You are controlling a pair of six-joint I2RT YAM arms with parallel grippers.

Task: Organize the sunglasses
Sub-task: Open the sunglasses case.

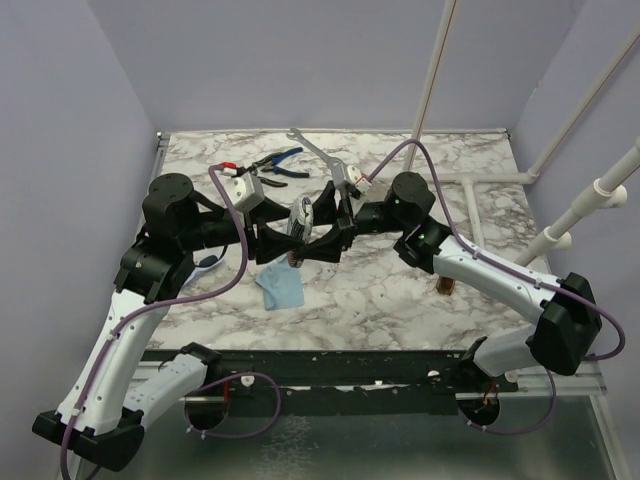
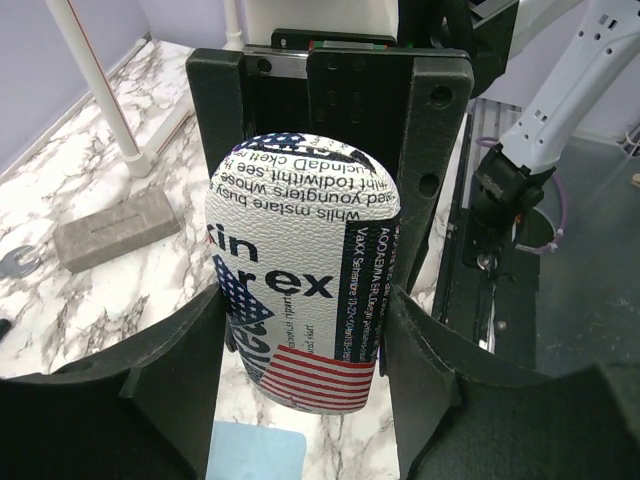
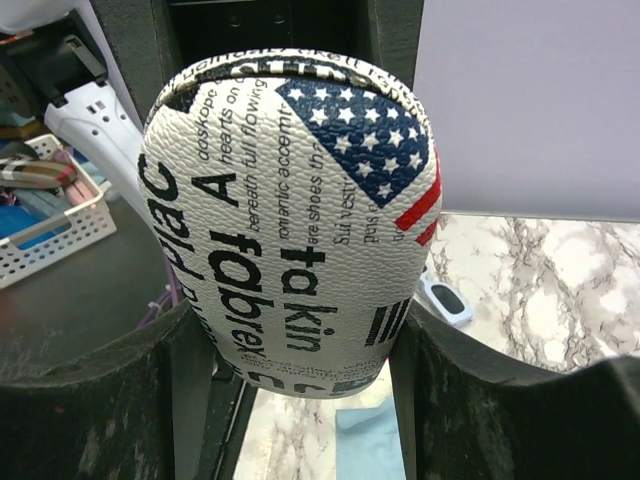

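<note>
Presently we find the left end effector clamped on one end of a printed case, with its dark fingers pressed against opposite sides of the case. The case is white and grained, and it carries newspaper-style lettering and a stars-and-stripes flag. It is held off the marble surface, about midway between the two arms.

Below the case, slightly toward the near edge, a light blue cloth lies flat on the surface. Behind the case, toward the far edge, we note blue-handled pliers. In the left wrist view a grey block rests on the surface, well apart from the case.

The right end effector faces the left one and is clamped on the other end of the same case, one finger tight against each flank. The case is therefore gripped by both arms at once.

Further right, a small amber-brown object shows on the surface just beside the right forearm, which partly hides it. It lies well apart from the case, the cloth and both end effectors. We cannot make out the sunglasses.
</note>
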